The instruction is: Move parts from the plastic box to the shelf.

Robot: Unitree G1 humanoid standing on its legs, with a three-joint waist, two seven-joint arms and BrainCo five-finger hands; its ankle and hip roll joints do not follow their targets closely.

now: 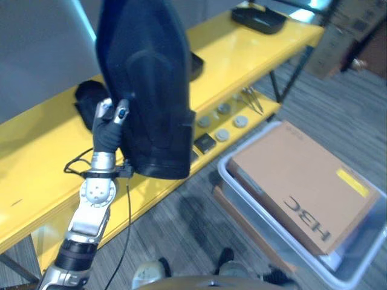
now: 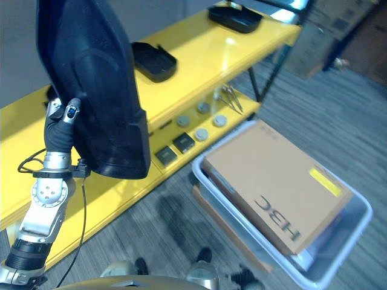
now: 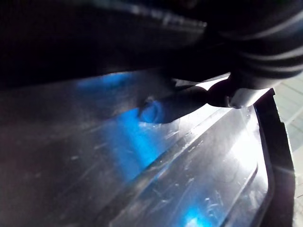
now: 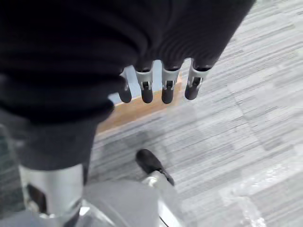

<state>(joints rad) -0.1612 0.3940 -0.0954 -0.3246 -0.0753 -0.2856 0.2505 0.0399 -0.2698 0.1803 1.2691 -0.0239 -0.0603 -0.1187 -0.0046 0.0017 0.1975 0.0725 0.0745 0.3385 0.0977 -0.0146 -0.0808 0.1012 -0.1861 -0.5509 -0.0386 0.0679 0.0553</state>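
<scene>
A large black moulded part [image 1: 151, 90] stands upright over the yellow shelf [image 1: 242, 48], its glossy face close up in the left wrist view [image 3: 142, 179]. My left hand [image 1: 107, 130] grips its left edge, with the thumb [image 3: 189, 101] pressed on the face. The clear plastic box [image 1: 225, 168] sits on the floor at the lower right with a brown cardboard box [image 1: 302, 187] lying in it. My right hand [image 4: 156, 85] hangs over the grey floor, fingers relaxed and holding nothing.
Two black trays [image 1: 260, 18] [image 2: 154, 60] rest on the shelf top, and another dark object [image 1: 87, 96] lies behind my left hand. On the lower board are grey discs [image 1: 240, 121], black square pieces [image 1: 204, 143] and metal tools [image 1: 253, 99].
</scene>
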